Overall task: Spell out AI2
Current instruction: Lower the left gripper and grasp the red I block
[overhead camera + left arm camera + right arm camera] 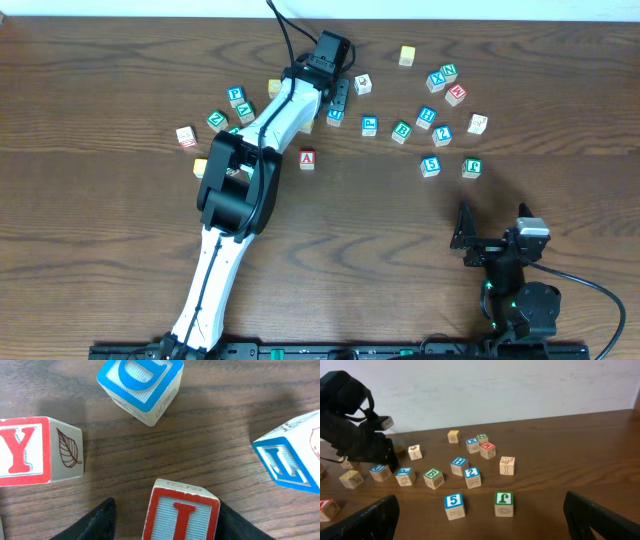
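Left gripper (pixel 165 522) jaws straddle small red-edged wooden I cube (pixel 182 512), not clamped; likely light, rigid: pinch flat sides; right gripper (pixel 480 510) released

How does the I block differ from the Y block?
The I block sits between the fingers of the left gripper; the Y block lies outside them. The Y block shows a leaf drawing on a second face; the I block's second face is unreadable. Both have red letters and red edges.
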